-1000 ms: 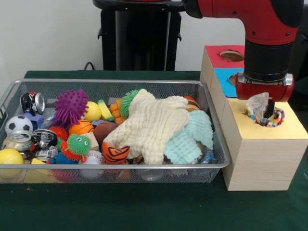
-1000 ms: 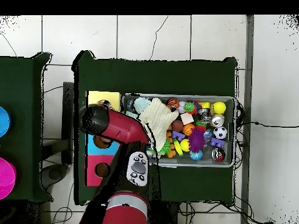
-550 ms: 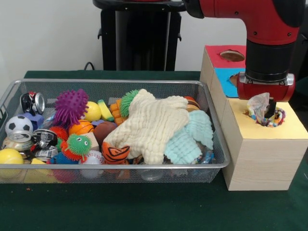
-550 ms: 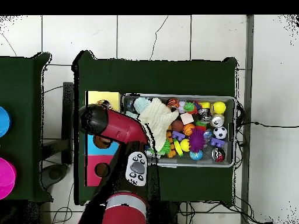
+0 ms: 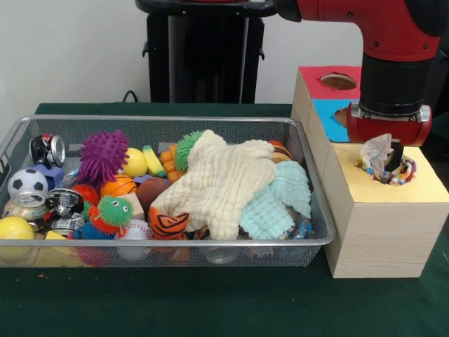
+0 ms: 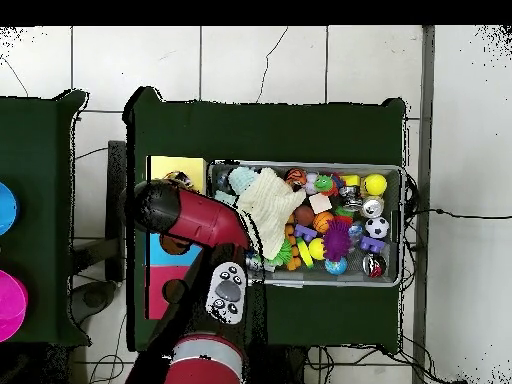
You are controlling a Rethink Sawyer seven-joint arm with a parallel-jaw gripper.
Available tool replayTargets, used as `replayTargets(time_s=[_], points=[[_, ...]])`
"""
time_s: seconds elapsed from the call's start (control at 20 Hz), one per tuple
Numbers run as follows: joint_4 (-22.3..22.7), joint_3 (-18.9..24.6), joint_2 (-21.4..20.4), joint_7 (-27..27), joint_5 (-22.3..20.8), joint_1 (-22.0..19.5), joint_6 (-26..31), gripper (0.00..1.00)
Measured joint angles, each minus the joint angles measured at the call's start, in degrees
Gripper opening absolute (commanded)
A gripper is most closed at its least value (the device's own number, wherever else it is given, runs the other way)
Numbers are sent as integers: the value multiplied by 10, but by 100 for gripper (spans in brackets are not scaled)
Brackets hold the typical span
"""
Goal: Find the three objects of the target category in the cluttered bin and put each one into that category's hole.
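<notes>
Hanging over the yellow-topped section of the wooden box (image 5: pixel 384 210), the gripper (image 5: pixel 394 156) reaches down into that section's hole (image 5: pixel 384 172), where a crumpled patterned cloth (image 5: pixel 377 156) bulges out of the opening and touches the tool's dark tip. Whether the fingers are spread or pinched on the cloth cannot be told, since the red wrist housing and the cloth hide them. Farther back on the same box lie a blue section (image 5: pixel 330 116) and a red section (image 5: pixel 324 81), each with its own hole.

To the left of the box stands the wire-mesh bin (image 5: pixel 165 242), crowded with things. A cream cloth (image 5: pixel 219 184) sprawls across its right half, overlapping a pale teal cloth (image 5: pixel 279 200) at the right end. An orange tiger-striped toy (image 5: pixel 167 224) lies against the near wall. Toward the left are a purple spiky ball (image 5: pixel 103 156), a green spiky ball (image 5: pixel 114 211), a small basketball (image 5: pixel 118 186), a soccer ball (image 5: pixel 27 182), a yellow ball (image 5: pixel 14 228) and a drinks can (image 5: pixel 48 149) at the far-left corner.
</notes>
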Motion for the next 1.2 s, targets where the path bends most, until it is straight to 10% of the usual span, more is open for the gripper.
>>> replayTargets(time_s=[0.3, 0.35, 1.2], points=[[-1, -7, 0, 0, 0, 6, 0, 100], [-1, -7, 0, 0, 0, 6, 0, 0], [-1, -8, 2, 0, 0, 6, -9, 0]])
